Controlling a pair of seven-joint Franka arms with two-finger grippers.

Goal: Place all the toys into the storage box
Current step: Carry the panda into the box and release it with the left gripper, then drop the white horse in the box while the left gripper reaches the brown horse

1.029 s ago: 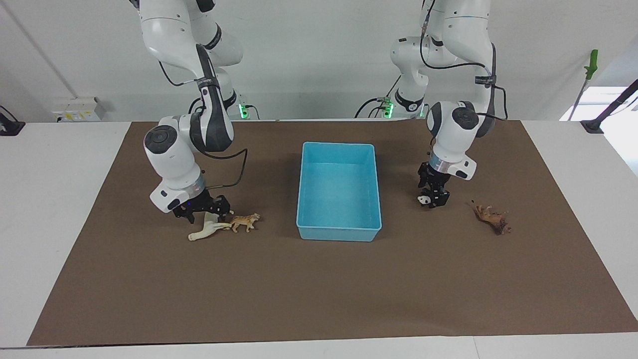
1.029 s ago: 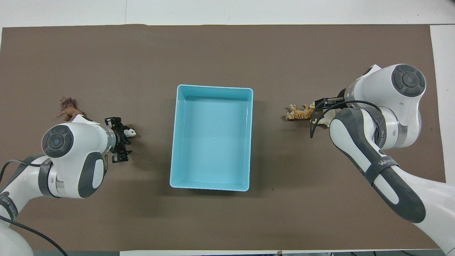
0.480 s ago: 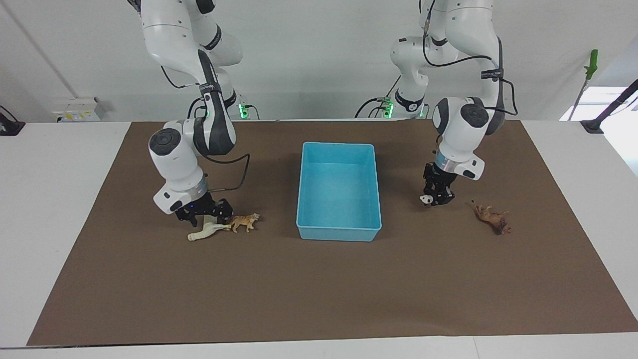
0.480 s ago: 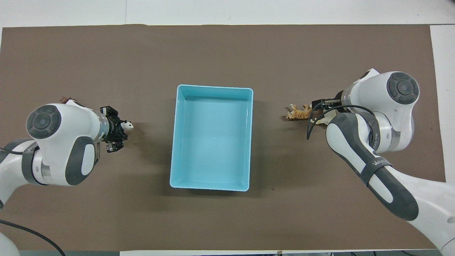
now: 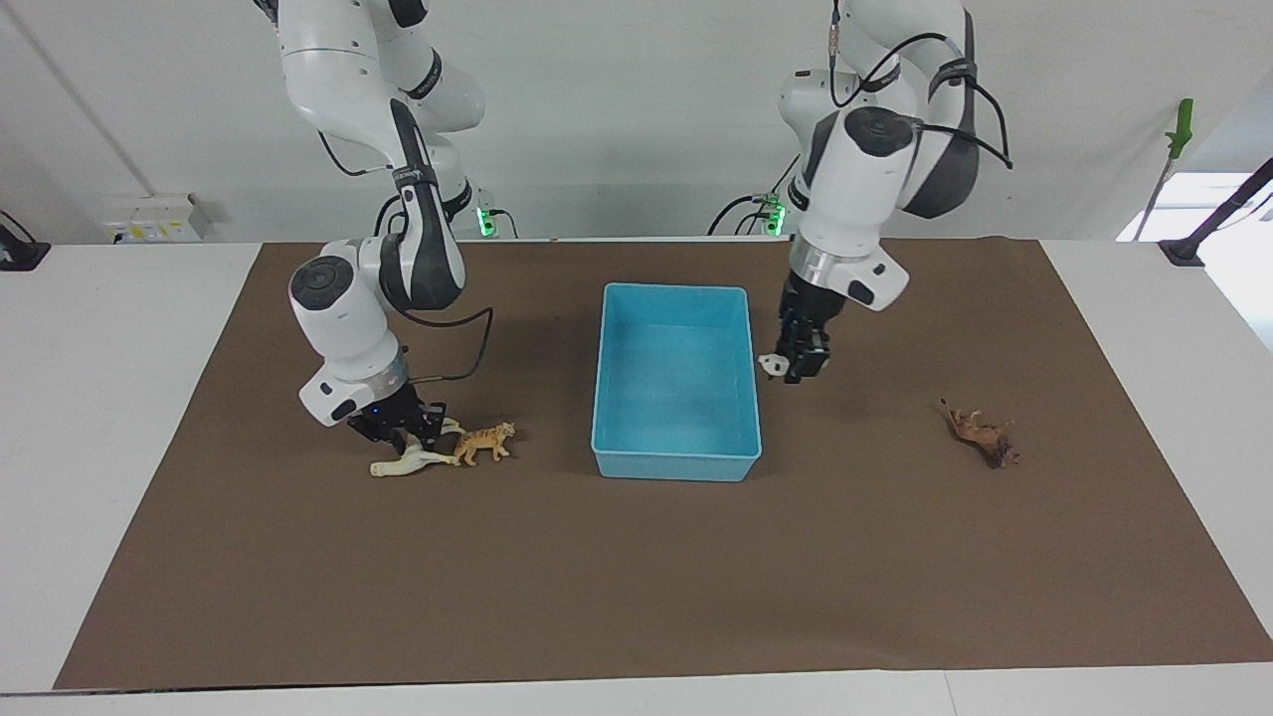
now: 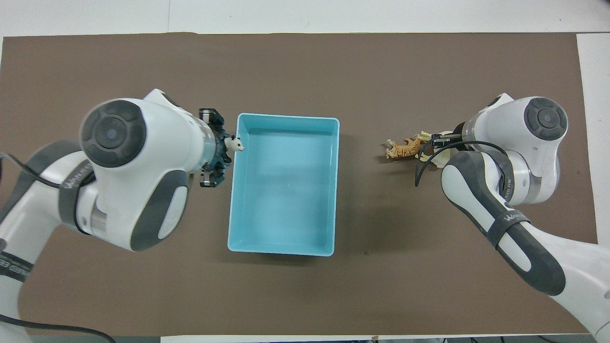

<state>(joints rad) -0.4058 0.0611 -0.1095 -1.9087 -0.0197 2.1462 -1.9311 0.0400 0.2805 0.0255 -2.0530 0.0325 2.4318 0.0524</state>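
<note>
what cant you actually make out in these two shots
- Brown lion: shows only in the facing view; overhead, the left arm covers it.
- White horse: partly under the right gripper in the facing view; overhead, mostly hidden by that arm.
- Panda at the left gripper: whether it has crossed the blue box rim is unclear.

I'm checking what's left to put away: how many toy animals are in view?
4. The panda hangs in the left gripper at the storage box rim. The horse is under the right gripper, the tiger beside it. The lion lies toward the left arm's end.
</note>
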